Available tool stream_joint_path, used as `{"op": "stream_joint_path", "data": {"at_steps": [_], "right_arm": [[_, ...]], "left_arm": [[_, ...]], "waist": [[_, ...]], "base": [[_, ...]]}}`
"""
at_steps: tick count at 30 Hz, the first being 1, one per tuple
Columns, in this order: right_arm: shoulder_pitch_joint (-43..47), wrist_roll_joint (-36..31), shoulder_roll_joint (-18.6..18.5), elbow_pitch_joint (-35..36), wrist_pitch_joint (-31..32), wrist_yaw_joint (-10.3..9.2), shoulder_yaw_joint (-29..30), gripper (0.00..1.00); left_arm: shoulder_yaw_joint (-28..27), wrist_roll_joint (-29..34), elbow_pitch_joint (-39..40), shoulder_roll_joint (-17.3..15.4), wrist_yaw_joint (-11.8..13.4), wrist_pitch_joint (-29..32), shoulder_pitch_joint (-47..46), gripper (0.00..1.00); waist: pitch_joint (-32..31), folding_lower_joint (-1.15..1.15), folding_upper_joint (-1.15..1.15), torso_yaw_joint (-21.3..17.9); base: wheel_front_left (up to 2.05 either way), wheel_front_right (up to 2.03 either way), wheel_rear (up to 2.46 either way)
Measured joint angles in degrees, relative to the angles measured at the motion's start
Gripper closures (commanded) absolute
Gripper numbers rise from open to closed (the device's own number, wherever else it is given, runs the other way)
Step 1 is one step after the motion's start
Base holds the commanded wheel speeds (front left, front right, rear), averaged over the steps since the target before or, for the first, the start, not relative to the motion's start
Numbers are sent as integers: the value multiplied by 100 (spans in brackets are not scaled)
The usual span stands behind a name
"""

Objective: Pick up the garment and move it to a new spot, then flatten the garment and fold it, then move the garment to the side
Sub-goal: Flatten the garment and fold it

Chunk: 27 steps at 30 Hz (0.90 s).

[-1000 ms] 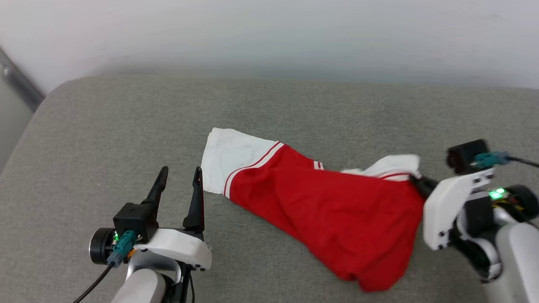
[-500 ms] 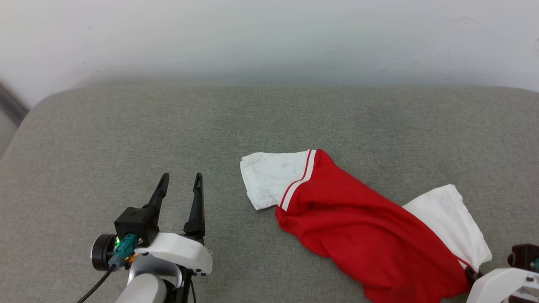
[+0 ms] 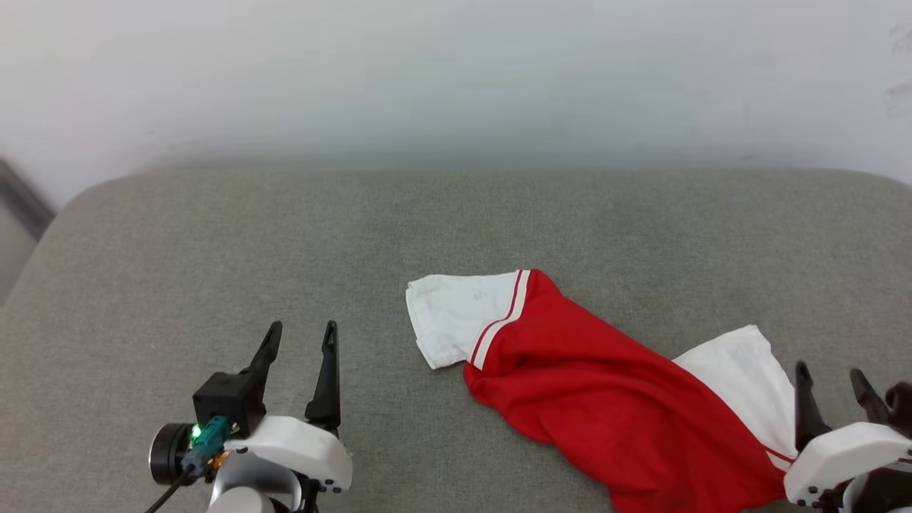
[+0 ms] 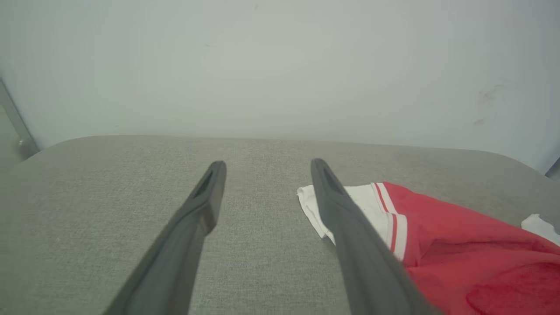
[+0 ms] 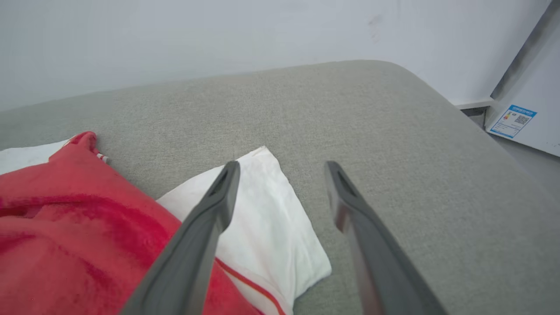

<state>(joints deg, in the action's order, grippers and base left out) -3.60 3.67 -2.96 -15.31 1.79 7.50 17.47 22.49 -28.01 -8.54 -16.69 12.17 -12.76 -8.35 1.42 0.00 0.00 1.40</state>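
The garment, a red T-shirt with white sleeves and red-white stripe trim, lies crumpled on the grey cushion, running from the centre toward the lower right; no numerals show. One white sleeve points left, the other lies at the right. My left gripper stands open over bare cushion, left of the garment. Open and holding nothing, my right gripper sits just right of the right sleeve, its left finger over that sleeve.
The grey cushion has a rounded back edge against a white wall. Its right end drops off beside a white panel with a blue label. Bare cushion spreads to the left and behind the garment.
My right gripper has let go of the garment's right end and now stands open beside it. The head camera shifted, so the scene sits lower. The left gripper kept its pose.
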Motion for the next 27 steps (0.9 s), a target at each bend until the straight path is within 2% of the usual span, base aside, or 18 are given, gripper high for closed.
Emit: {"op": "stream_joint_path", "data": {"at_steps": [8, 15, 20, 23, 27], "right_arm": [[195, -69, 5, 768, -431, 0, -828, 0], [600, -8, 8, 1465, -269, 1, -1574, 0], [762, 127, 8, 1804, -174, 0, -1839, 0], [766, 164, 7, 1937, -142, 1, -1917, 0], [689, 196, 7, 2087, -123, 0, -1950, 0]], "left_arm": [[19, -38, 45, -92, 102, 109, 237, 0], [-26, -59, 110, -176, 194, 170, 349, 0], [-103, -103, 187, -271, 253, 246, 381, 0], [-80, -154, 196, -334, 189, 424, 305, 0], [90, -155, 183, -474, -113, 938, -309, 0]], "waist": [[-258, 0, 0, -29], [-298, 0, 0, -131], [-256, 0, 0, -312], [-204, -1, 0, -428], [-5, 0, 0, -535]], "base": [[0, 0, 0], [0, 0, 0], [0, 0, 0], [0, 0, 0], [0, 0, 0]]}}
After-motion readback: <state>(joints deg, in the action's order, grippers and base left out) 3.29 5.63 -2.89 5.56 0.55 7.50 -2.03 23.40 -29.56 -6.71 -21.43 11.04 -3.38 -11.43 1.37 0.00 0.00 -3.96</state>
